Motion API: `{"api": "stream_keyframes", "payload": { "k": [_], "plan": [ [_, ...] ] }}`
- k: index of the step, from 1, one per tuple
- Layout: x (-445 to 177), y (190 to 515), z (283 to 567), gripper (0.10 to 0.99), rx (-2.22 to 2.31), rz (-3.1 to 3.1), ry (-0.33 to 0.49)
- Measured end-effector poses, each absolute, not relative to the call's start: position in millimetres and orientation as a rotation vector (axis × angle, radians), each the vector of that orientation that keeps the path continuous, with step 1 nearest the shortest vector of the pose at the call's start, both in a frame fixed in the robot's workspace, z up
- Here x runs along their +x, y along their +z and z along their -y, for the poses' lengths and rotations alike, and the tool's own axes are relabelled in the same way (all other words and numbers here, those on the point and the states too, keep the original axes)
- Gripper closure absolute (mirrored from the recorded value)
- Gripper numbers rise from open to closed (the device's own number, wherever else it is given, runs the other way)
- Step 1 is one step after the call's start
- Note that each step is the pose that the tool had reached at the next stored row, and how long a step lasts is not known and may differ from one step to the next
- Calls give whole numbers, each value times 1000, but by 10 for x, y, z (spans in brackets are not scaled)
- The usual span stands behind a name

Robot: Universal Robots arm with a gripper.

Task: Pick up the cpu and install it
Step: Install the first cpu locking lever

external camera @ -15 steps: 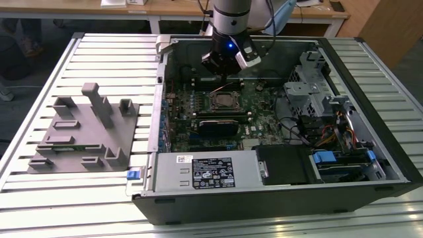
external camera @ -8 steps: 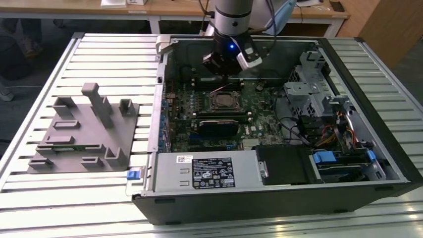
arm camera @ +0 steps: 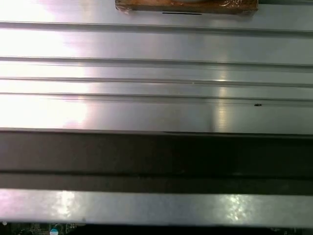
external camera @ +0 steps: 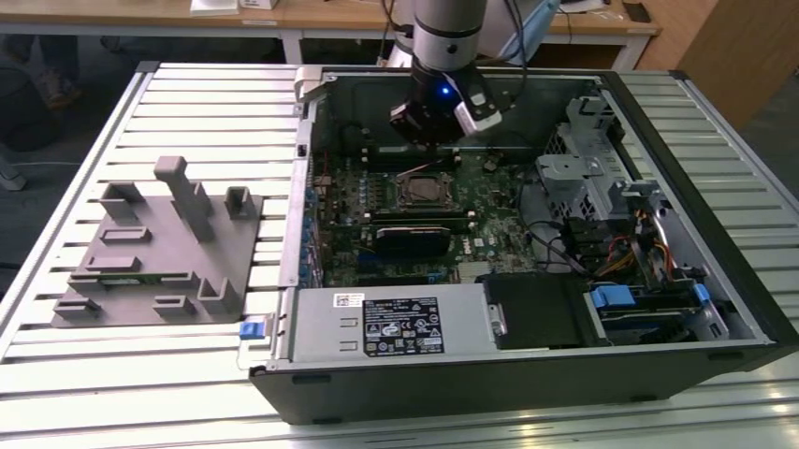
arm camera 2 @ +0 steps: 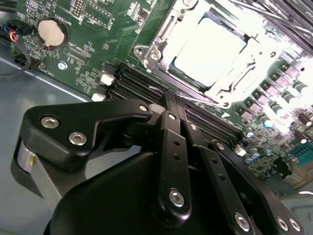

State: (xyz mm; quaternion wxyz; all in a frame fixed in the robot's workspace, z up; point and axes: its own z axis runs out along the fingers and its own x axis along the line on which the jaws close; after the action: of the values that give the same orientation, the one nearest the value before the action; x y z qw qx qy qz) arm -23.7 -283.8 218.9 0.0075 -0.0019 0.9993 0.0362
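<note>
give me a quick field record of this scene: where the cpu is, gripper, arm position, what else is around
cpu: silvery top, lying in the motherboard socket
gripper: black fingers closed together, holding nothing, above the memory slots
arm: over the far part of the open computer case in the exterior view
grey tray: on the slatted table, on the exterior view's left of the case

Ribbed metal table — dark case edge below.

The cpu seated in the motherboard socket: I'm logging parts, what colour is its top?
Silvery-white, glaring brightly; the flat square cpu shows best in the second wrist view.
</note>
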Motion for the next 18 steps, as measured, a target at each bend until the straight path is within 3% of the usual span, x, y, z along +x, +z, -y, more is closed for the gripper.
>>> {"api": "stream_keyframes", "payload": {
  "k": [18],
  "plan": [
    [-167, 2036, 2838, 980, -6, -3133, 113]
  ]
}}
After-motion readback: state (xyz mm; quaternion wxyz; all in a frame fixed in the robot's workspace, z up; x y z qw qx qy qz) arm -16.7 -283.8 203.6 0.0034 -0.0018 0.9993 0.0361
